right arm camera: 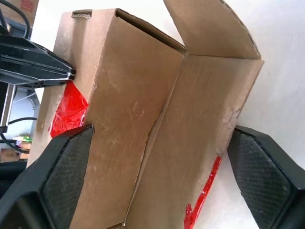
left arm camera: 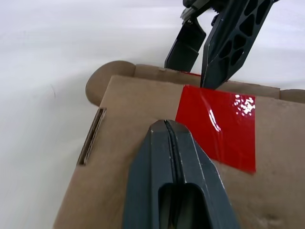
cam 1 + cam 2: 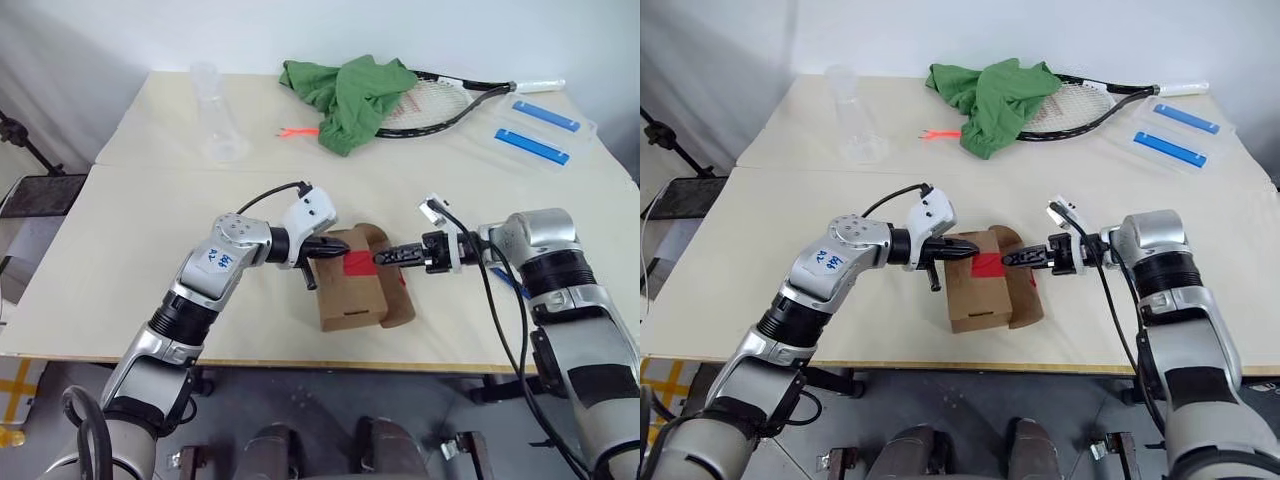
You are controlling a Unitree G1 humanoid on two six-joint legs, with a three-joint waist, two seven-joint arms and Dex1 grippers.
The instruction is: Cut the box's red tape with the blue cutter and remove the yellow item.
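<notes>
While the closed left tool (image 3: 328,246) presses on the box (image 3: 352,290) beside the red tape (image 3: 358,264), the open right tool (image 3: 388,257) straddles the box's flap (image 1: 190,138). Close squarely on the flap; keep the box pinned to the counter (image 3: 120,260).

Racket (image 3: 440,103) — green cloth (image 3: 350,92)

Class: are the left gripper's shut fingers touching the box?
Cannot tell. In the left wrist view the left gripper lies over the box beside the red tape; no contact or gap shows.
</notes>
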